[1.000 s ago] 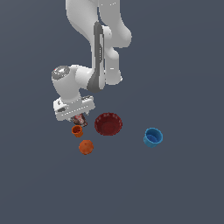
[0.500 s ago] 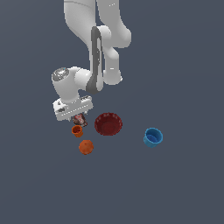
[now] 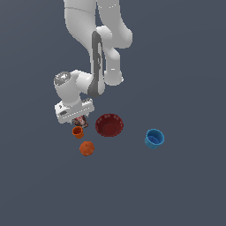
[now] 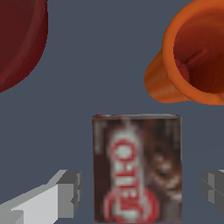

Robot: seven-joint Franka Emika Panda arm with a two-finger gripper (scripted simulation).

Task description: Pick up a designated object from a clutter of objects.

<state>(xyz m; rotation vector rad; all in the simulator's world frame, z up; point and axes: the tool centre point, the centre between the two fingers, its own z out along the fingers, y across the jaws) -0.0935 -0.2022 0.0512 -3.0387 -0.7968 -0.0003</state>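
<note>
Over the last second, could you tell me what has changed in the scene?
The arm lowered the gripper slightly. The gripper hangs open around the printed box, fingers apart from it; the orange cup, orange ball, red bowl and blue cup stayed put.

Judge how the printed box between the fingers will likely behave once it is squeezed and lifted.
The printed box has flat, straight sides, so it probably won't roll, and the open gripper should clamp it squarely. It looks thin and probably light. The small orange cup sits apart from it, so lifting likely won't disturb the cup.
</note>
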